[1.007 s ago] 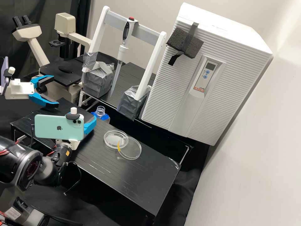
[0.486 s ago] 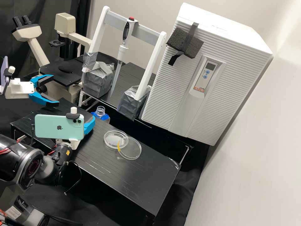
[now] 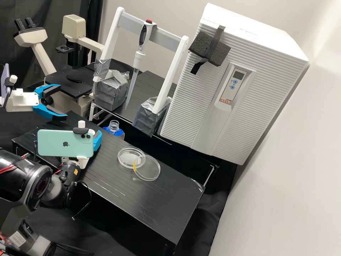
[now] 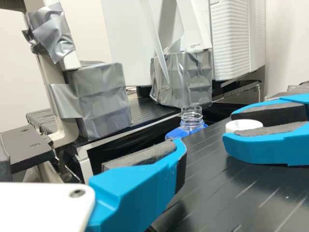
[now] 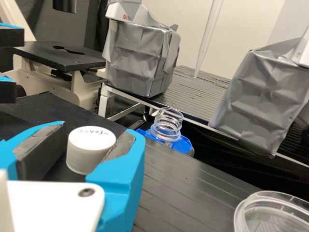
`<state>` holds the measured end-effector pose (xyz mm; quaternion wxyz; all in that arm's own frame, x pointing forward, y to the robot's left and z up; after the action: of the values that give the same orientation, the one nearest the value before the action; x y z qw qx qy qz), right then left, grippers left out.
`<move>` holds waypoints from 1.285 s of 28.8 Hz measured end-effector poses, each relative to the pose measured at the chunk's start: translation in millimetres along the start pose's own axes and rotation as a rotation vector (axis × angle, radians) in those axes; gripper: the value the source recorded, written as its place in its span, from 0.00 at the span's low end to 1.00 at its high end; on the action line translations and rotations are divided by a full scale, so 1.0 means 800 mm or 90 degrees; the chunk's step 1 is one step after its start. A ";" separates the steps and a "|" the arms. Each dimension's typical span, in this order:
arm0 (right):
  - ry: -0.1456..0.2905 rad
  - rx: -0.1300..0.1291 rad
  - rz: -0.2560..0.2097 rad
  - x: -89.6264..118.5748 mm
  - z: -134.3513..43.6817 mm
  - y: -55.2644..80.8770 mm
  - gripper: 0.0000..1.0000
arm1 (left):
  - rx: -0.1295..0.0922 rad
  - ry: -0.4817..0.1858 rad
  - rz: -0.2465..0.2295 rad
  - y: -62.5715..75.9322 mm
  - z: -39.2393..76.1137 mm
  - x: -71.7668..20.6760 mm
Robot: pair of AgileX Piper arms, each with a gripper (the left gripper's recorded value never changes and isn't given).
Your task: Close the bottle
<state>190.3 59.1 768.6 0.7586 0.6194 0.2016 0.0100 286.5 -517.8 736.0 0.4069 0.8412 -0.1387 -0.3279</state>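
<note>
The right gripper (image 5: 95, 136) has drawn back a little from the bottle (image 3: 114, 126) over the past second, and the mint-green phone (image 3: 64, 143) on its wrist has shifted with it. Farthest left of the bottle, and well apart from it, the left gripper (image 3: 60, 101) is held in the air with its two blue fingers spread wide and nothing between them. Nearer, just left of the bottle but not touching it, the right gripper is closed on a small white cap (image 5: 90, 153). The cap sits upright between the grey pads with its flat top facing up. The bottle stands upright at the far edge of the black bench (image 3: 149, 199), its clear threaded neck bare and its mouth open above blue shoulders. The cap is beside the neck, not over it. To the right of the bottle, two clear round dishes (image 3: 139, 163) lie on the bench, overlapping. Behind the bottle stands a grey-taped foot (image 3: 147, 113) of a white pipette stand, and farther right is a large ribbed white machine (image 3: 248, 71).
</note>
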 end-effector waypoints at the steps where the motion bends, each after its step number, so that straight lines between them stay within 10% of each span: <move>1: 0.000 0.000 0.000 0.000 0.000 0.000 0.00 | 0.002 0.000 0.000 0.000 0.000 0.000; 21: 0.002 -0.002 0.000 0.006 -0.003 0.003 0.00 | 0.005 0.010 -0.022 -0.004 -0.002 0.000; 29: 0.001 0.016 0.070 0.028 -0.011 0.030 0.00 | 0.005 0.010 -0.022 -0.004 -0.002 0.000; 37: 0.010 -0.008 0.109 0.058 -0.022 0.046 0.00 | 0.005 0.011 -0.022 -0.004 -0.002 0.000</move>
<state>235.7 96.5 786.9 0.7572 0.6296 0.1542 0.0807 287.5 -514.6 734.6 0.3990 0.8479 -0.1222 -0.3271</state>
